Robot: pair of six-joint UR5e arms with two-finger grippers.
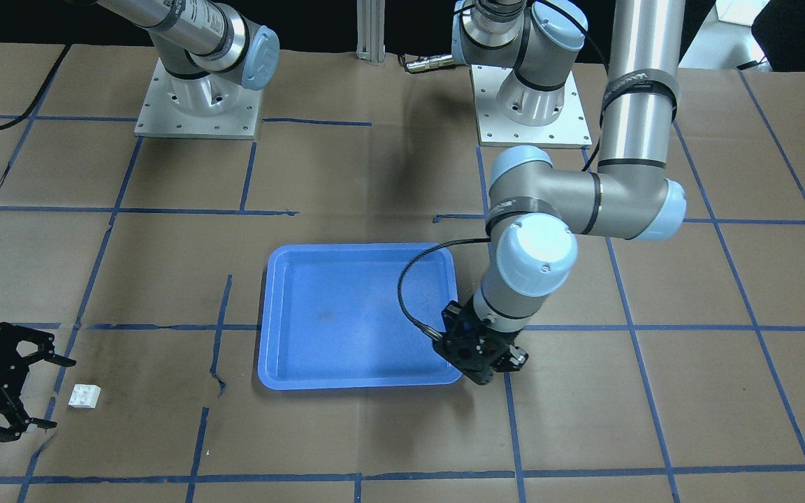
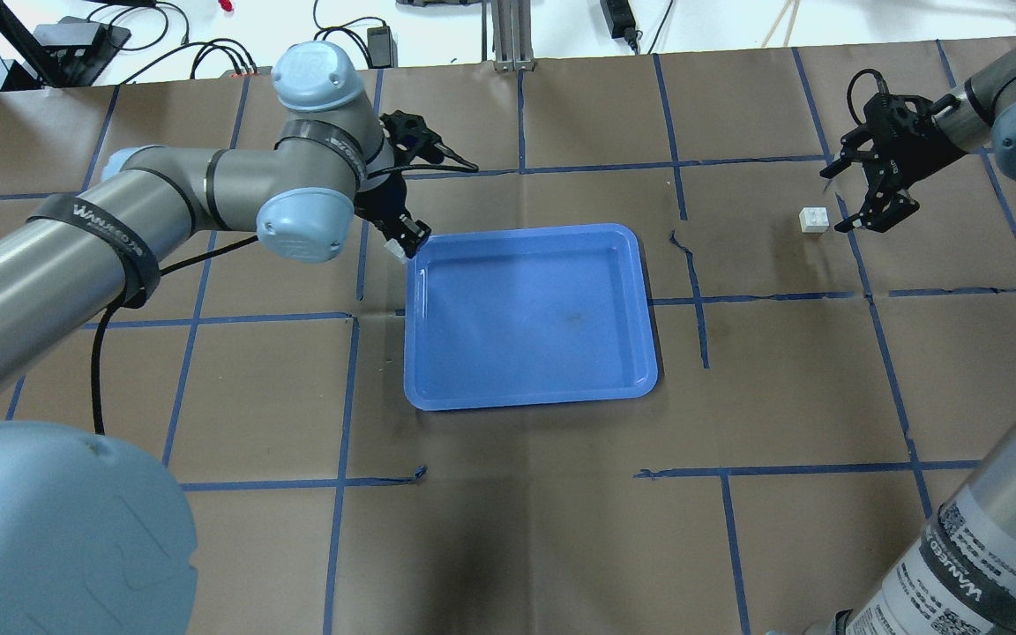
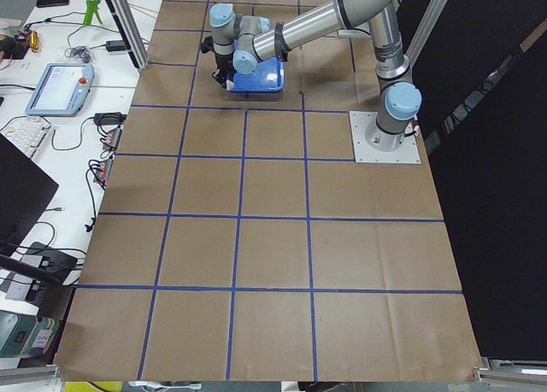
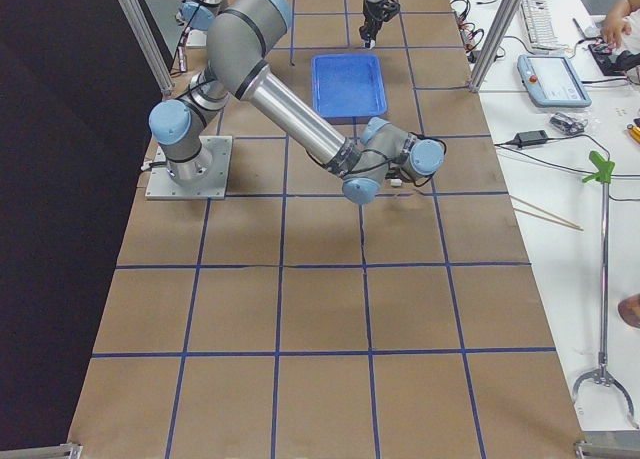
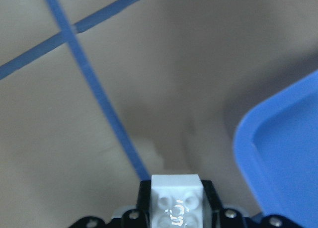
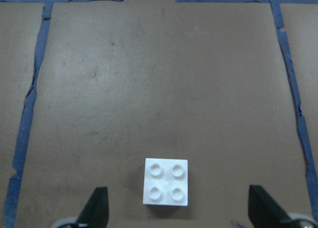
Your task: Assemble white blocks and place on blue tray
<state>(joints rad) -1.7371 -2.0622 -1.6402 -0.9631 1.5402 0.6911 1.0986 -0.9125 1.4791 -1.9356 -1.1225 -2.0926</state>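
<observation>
My left gripper (image 2: 404, 240) is shut on one white block (image 5: 176, 197) and holds it just off the far left corner of the blue tray (image 2: 526, 309), low over the table. The tray's corner shows in the left wrist view (image 5: 283, 153). In the front view this gripper (image 1: 481, 358) hides its block beside the tray (image 1: 346, 314). The second white block (image 2: 814, 219) lies studs up on the paper at the far right. My right gripper (image 2: 836, 201) is open beside it, and the right wrist view shows the block (image 6: 166, 182) just ahead of the open fingers (image 6: 97, 210).
The table is brown paper with a grid of blue tape lines (image 2: 684, 300). The tray is empty. The arm bases (image 1: 196, 105) stand at the robot's side of the table. Cables and devices lie beyond the far table edge (image 2: 208, 53).
</observation>
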